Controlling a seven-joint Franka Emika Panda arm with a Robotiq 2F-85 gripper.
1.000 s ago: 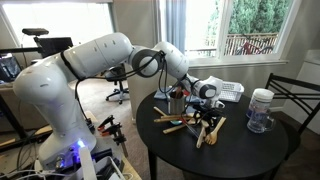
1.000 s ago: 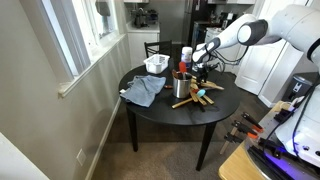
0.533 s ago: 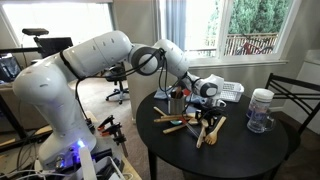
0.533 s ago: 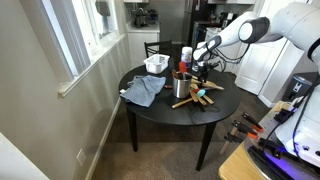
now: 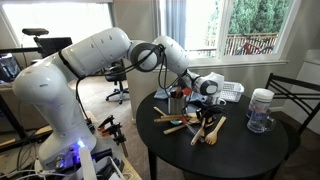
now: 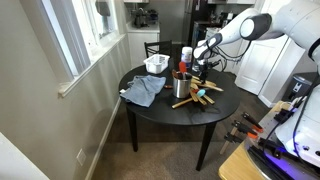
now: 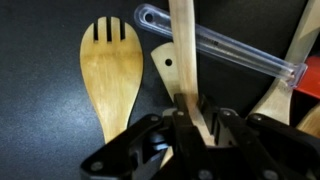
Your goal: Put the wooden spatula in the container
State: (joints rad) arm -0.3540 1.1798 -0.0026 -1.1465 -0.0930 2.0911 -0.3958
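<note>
The gripper [image 7: 190, 108] is closed on the handle of the wooden spatula [image 7: 182, 48]. In the wrist view the handle runs straight up from between the jaws, which clamp it from both sides. In both exterior views the gripper [image 5: 207, 110] [image 6: 197, 80] points down over a loose pile of wooden utensils [image 5: 183, 122] on the round black table [image 5: 240, 150], and the gripped spatula [image 5: 203, 132] slants down from the jaws to the pile. Whether its lower end touches the table cannot be determined. On the tabletop beside the gripped handle lie a slotted wooden spatula [image 7: 110, 70], a clear plastic utensil handle [image 7: 225, 52] that crosses behind it, and another wooden utensil [image 7: 288, 72] at the opposite edge. The container [image 6: 181, 87], a small silver metallic upright cup, stands on the table near the pile and apart from the gripper; the spatula is outside it. The container holds utensils, one of them red. Also on the table are a white slotted basket [image 6: 156, 64], a white canister, a clear mug, and a crumpled blue-grey cloth [image 6: 145, 90].
</note>
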